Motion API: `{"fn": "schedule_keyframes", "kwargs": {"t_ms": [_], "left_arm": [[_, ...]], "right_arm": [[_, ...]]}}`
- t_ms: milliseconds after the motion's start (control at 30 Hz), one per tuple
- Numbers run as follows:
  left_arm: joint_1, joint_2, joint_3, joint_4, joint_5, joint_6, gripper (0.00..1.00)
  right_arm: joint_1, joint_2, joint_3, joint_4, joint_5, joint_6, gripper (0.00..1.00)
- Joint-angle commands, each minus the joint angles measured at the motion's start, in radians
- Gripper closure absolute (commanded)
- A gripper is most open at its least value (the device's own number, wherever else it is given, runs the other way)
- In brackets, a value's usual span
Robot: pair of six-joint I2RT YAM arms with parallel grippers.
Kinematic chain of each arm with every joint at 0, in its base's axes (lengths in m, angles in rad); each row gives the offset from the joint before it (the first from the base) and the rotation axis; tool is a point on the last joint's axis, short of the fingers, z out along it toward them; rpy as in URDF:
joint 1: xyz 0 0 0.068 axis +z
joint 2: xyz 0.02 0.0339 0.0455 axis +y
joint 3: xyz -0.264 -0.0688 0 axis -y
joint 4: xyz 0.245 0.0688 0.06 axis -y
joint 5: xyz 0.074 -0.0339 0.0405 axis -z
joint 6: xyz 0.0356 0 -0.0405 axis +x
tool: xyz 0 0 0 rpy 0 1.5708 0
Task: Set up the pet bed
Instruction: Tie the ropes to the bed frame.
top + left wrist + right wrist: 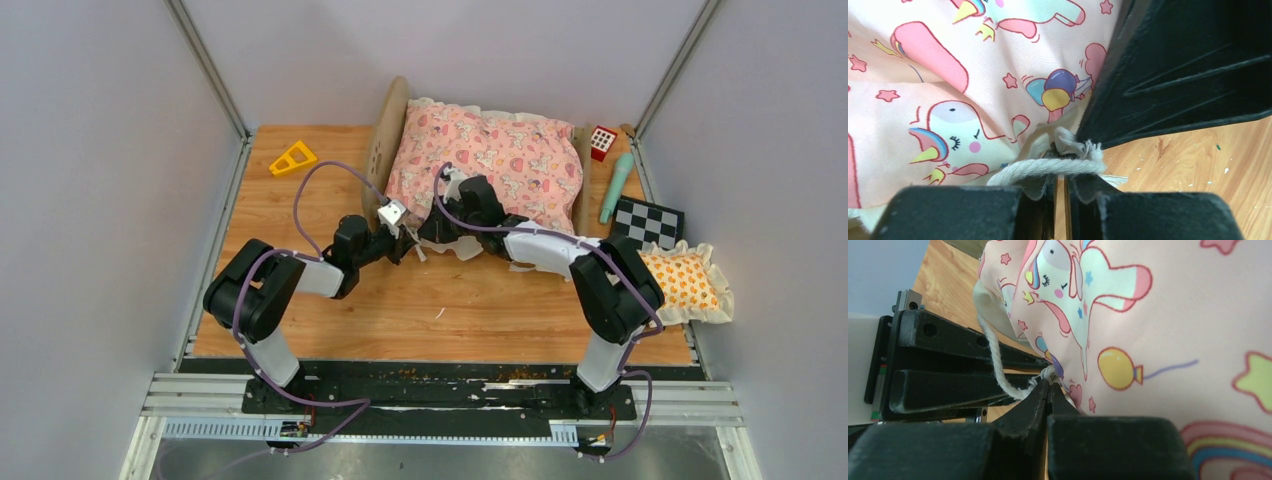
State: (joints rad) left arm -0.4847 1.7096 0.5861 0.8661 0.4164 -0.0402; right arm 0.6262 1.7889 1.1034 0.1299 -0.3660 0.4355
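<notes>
Hands meet at the near left corner of the pink unicorn-print ruffled quilt (pixel 500 160). The quilt covers the small light-wood pet bed (pixel 388 135), which stands at the far middle of the wooden bench (pixel 450 300) with its rounded headboard to the left. The right hand (pixel 1048 390) is pressed together, pinching the frayed end of a white twisted cord (pixel 1048 167) that comes off the quilt's edge. The left hand (pixel 1060 192) faces it, its fingers parted by a thin slit through which bench wood shows; the cord lies across their tips. At the right edge of the bench lies a small orange-patterned frilled pillow (pixel 690 282), with a black-and-white checkered board (pixel 648 222) just beyond it. A mint-green stick (pixel 616 187) and a red block (pixel 603 142) lie beside the bed's foot. A yellow triangular piece (pixel 292 158) lies at the far left.
</notes>
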Motion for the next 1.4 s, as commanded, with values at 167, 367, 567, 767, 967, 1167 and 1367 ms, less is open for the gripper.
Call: {"fn": "schedule_keyframes", "kwargs": {"t_ms": [167, 367, 567, 767, 967, 1167, 1367], "left_arm": [[0.001, -0.012, 0.015, 0.074, -0.001, -0.012, 0.91], [0.001, -0.013, 0.013, 0.074, -0.004, -0.008, 0.93], [0.001, -0.018, -0.001, 0.101, 0.011, -0.003, 0.96], [0.001, -0.027, -0.022, 0.133, 0.026, 0.002, 0.97], [0.001, -0.044, -0.045, 0.189, 0.041, -0.007, 0.99], [0.0, -0.075, -0.073, 0.218, 0.052, 0.002, 0.99], [0.001, -0.077, -0.087, 0.261, 0.063, 0.004, 0.99]], "right_arm": [[0.008, -0.105, -0.023, -0.051, 0.074, -0.037, 1.0], [0.009, -0.133, -0.027, -0.068, 0.094, -0.063, 1.0], [0.001, -0.137, -0.015, -0.069, 0.029, -0.103, 1.0], [-0.002, -0.184, -0.024, -0.079, 0.021, -0.109, 1.0], [-0.006, -0.243, -0.023, -0.098, 0.045, -0.12, 0.85], [-0.012, -0.233, 0.008, -0.125, 0.019, -0.114, 0.77], [-0.012, -0.195, 0.025, -0.114, -0.078, -0.039, 0.71]]}}
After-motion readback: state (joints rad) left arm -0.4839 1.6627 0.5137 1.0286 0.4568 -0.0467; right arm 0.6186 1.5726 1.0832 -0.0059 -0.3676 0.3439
